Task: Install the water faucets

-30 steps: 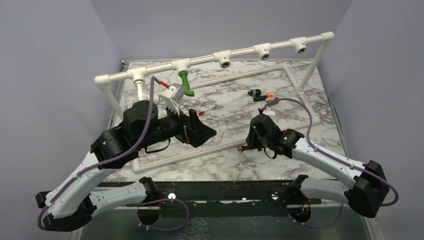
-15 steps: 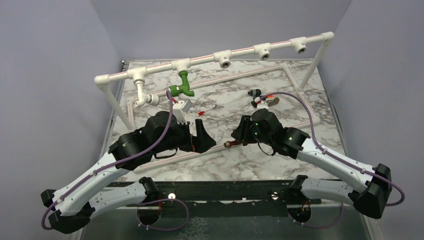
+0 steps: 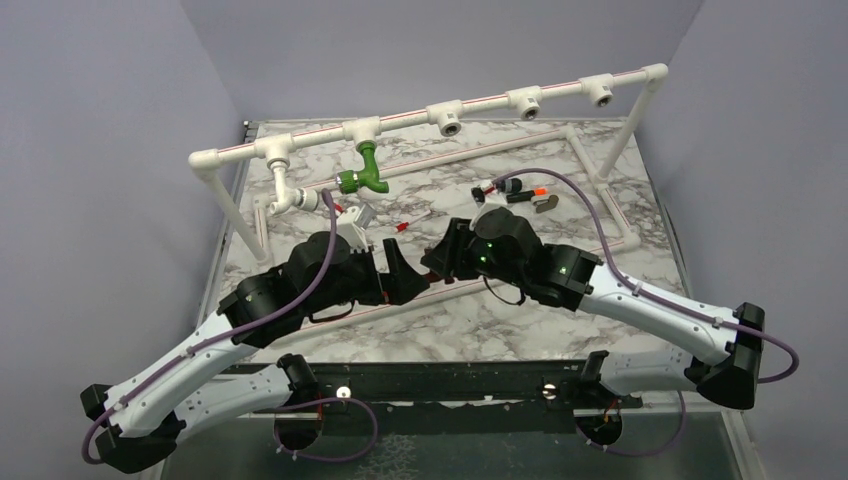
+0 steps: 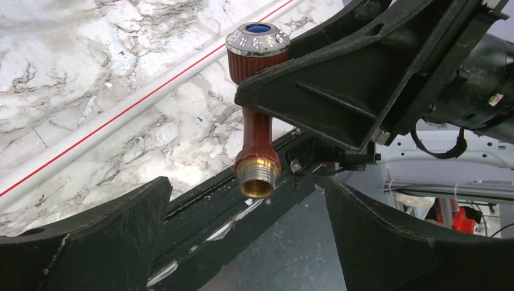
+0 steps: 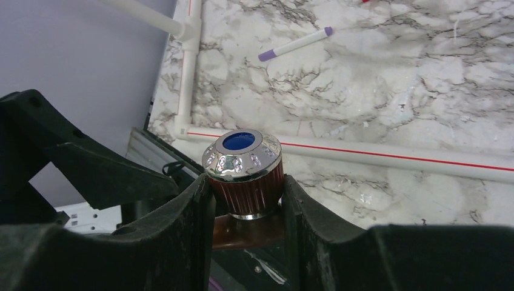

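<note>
My right end effector (image 5: 245, 189) is clamped narrow on the ribbed red collar of the copper-coloured faucet (image 4: 257, 142), just under its chrome cap with the blue centre. I hold it off the desk (image 3: 440, 190), above the near rail of the pipe frame (image 3: 450, 110). Its brass threaded end points toward my left end effector (image 4: 248, 242), which stands wide and empty right in front of it. Farther back, the green faucet (image 3: 362, 178) hangs from a white T-fitting on the frame's top rail, spout to the right.
</note>
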`<state>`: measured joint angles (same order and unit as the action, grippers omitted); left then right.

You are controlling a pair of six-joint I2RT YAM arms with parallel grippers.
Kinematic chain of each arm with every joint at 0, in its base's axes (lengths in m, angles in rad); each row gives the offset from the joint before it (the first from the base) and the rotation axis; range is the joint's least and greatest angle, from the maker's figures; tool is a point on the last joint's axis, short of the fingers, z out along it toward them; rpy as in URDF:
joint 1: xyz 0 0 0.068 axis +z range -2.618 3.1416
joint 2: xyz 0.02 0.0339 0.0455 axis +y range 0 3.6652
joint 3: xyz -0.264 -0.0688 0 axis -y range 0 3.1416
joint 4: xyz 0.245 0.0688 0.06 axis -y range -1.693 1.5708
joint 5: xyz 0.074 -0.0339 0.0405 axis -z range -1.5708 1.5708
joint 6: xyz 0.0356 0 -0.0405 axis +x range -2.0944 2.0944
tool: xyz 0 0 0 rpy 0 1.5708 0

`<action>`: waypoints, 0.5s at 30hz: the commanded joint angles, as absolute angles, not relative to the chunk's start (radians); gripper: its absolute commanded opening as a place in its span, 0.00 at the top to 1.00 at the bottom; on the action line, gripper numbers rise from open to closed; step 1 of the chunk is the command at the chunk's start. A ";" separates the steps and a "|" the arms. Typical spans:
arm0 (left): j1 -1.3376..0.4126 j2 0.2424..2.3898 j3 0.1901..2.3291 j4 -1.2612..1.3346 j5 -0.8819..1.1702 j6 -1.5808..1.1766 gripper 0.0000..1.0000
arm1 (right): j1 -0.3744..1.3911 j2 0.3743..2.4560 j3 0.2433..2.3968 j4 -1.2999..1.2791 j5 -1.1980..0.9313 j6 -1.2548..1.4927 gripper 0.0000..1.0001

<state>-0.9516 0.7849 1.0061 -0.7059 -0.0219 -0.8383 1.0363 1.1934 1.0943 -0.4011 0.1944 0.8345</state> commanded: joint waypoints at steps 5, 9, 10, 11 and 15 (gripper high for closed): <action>-0.957 0.724 0.965 -0.648 -0.074 -0.887 0.14 | 1.099 1.258 1.188 -0.380 0.270 0.905 1.00; -0.957 0.717 0.959 -0.646 -0.068 -0.888 0.23 | 1.129 1.268 1.199 -0.381 0.296 0.914 0.99; -0.957 0.717 0.958 -0.644 -0.065 -0.889 0.25 | 1.134 1.268 1.201 -0.382 0.298 0.916 1.00; -0.957 0.716 0.957 -0.645 -0.063 -0.890 0.26 | 1.138 1.269 1.202 -0.382 0.303 0.918 1.00; -0.957 0.719 0.952 -0.643 -0.051 -0.891 0.32 | 1.155 1.263 1.203 -0.384 0.329 0.926 1.00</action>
<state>-0.9516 0.7273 0.9661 -0.6739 -0.0471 -0.8814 1.1381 1.2648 1.1622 -0.4004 0.2680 0.8986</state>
